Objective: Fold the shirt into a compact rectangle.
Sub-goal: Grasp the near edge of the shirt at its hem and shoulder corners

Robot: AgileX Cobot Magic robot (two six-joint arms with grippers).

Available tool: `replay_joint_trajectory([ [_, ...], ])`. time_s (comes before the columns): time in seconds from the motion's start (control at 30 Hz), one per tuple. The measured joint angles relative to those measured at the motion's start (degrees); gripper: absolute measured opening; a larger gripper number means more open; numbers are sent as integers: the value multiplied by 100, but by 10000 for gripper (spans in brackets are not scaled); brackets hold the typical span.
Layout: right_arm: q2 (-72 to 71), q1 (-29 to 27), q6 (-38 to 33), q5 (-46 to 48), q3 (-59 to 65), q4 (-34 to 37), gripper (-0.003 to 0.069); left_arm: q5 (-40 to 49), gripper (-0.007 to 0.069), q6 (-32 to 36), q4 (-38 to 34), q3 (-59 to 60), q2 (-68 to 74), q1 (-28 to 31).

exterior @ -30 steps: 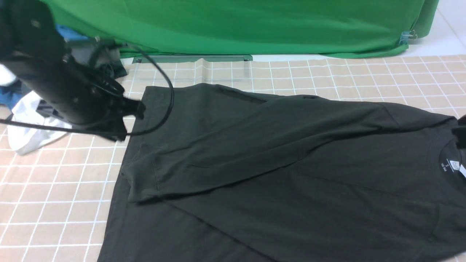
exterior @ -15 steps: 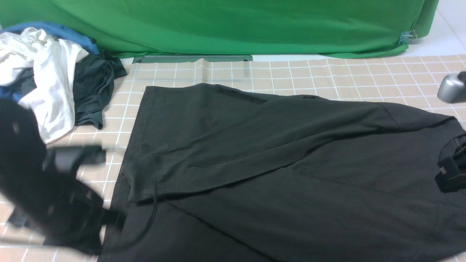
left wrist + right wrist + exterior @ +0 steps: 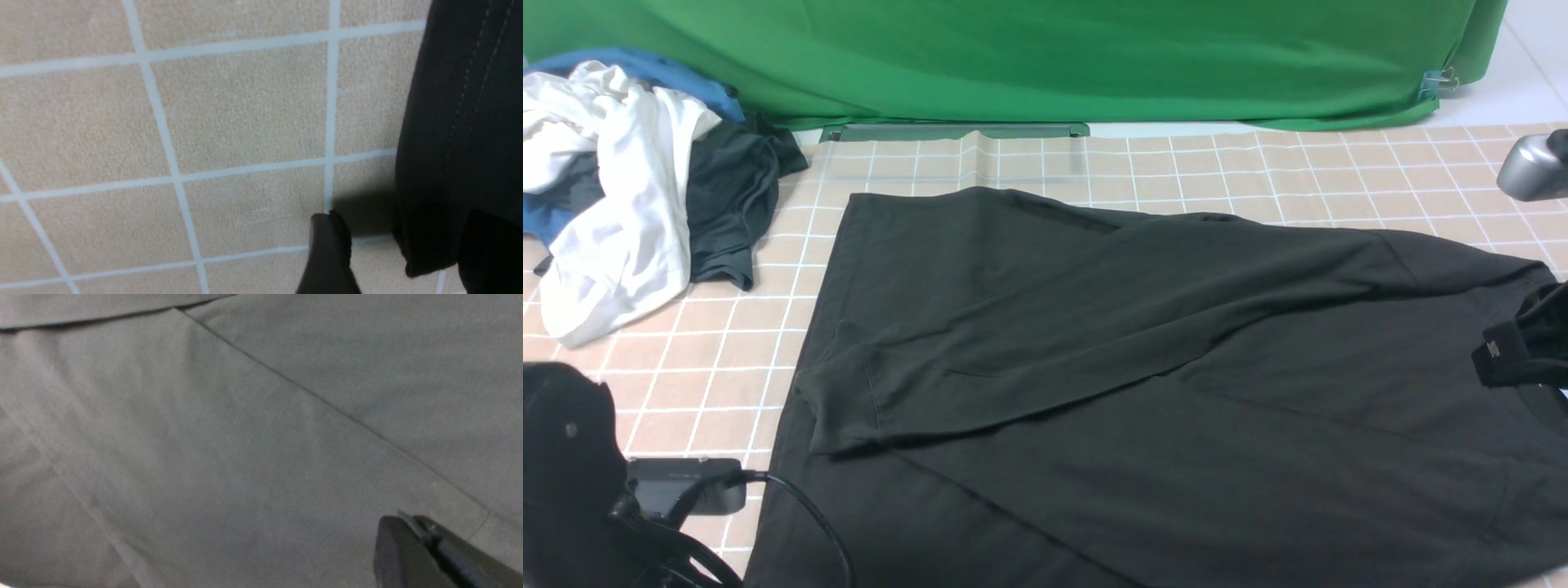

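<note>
The black shirt (image 3: 1143,384) lies spread over the checked table, one long sleeve (image 3: 1094,318) folded slantwise across its body. My left arm (image 3: 572,465) sits low at the front left, by the shirt's hem corner. In the left wrist view my left gripper (image 3: 406,232) is open, and the stitched hem corner (image 3: 433,228) lies between its two fingers, ungripped. My right gripper (image 3: 1507,359) is at the right edge over the neck area. Its fingers (image 3: 392,539) are shut well above plain fabric (image 3: 245,437) and hold nothing I can see. The logo and the neck label are hidden.
A heap of clothes with a white garment (image 3: 613,204), blue cloth and a dark piece (image 3: 731,204) lies at the back left. A green backdrop (image 3: 1054,57) closes the far side. Bare checked tablecloth (image 3: 694,359) shows left of the shirt.
My left arm has swung from the back left down to the front-left hem corner, and its jaws have opened. My right gripper has moved inward over the collar and now covers the neck label.
</note>
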Motion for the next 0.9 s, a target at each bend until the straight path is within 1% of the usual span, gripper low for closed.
replay_joint_trajectory([
  [0.1, 0, 0, -111, -137, 0, 33, 36, -43, 388, 56, -27, 0, 0, 0],
  [0.17, 0, 0, -131, -177, 0, 63, 36, -49, 347, 91, -40, 0, 0, 0],
  [0.3, 0, 0, -138, -215, 0, 92, 36, -62, 219, 108, -62, 0, 19, 0],
  [0.33, 0, 0, -142, -217, 0, 92, 36, -67, 190, 115, -77, 0, 42, 0],
  [0.37, 0, 0, -142, -217, 0, 96, 36, -67, 180, 115, -90, 0, 55, 0],
  [0.4, 0, 0, -142, -222, 0, 96, 36, -95, 145, 151, -129, 0, 144, 0],
  [0.47, 0, 0, -142, -229, 0, 104, 36, -106, 125, 192, -147, 0, 274, 0],
  [0.6, 0, 0, -142, -203, 7, 104, 36, -96, 115, 202, -150, -26, 558, 0],
  [0.77, 0, 0, -166, -159, 7, 110, 36, 29, 29, 202, -87, -181, 715, 0],
  [0.9, 0, 0, -255, -84, 7, 110, 36, 309, 15, 143, -52, -431, 417, 0],
])
